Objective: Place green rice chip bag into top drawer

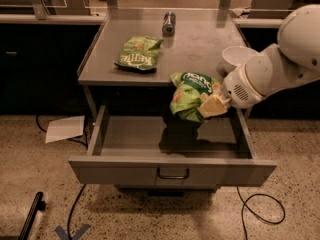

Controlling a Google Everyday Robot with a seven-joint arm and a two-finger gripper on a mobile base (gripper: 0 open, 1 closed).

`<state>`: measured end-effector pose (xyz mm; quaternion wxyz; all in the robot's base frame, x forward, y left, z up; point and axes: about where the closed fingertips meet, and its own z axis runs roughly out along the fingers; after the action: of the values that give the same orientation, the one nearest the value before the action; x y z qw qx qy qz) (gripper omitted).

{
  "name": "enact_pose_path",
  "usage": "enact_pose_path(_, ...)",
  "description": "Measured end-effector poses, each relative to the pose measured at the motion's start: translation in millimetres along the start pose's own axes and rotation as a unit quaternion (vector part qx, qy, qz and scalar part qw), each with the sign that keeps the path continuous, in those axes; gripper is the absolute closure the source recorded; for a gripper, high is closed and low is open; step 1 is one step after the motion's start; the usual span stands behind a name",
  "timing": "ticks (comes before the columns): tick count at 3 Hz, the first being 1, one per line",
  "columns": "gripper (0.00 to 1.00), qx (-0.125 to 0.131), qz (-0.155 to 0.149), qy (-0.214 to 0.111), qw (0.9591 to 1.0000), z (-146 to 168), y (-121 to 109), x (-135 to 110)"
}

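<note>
The green rice chip bag [190, 95] is puffy and bright green with white lettering on a dark patch. It hangs in the air over the right half of the open top drawer [170, 170], just in front of the table edge. My gripper [212, 105] is shut on the bag's right side, with its tan fingers [215, 104] pressed into it. The white arm reaches in from the right. The drawer is pulled out, grey, with a dark wire handle at its centre. Its inside holds only the bag's shadow.
On the grey table top [200, 49] lie a flatter pale green bag [139, 54], a can on its side [169, 22] at the back and a white bowl [239, 57] at the right edge. A white paper [65, 128] and black cables [255, 209] lie on the floor.
</note>
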<state>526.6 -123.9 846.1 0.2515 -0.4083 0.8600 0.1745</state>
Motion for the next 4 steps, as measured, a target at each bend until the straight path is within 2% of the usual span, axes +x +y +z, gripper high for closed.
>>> enact_pose_path(1,1.0,0.013,0.026,-0.006,0.9996,8,-5,19)
enact_pose_path(2,1.0,0.025,0.042,-0.029,0.9984,25,-42,35)
enact_pose_path(3,1.0,0.017,0.059,-0.032,0.9976,43,-66,48)
enact_pose_path(4,1.0,0.018,0.07,-0.033,0.9969,46,-77,51)
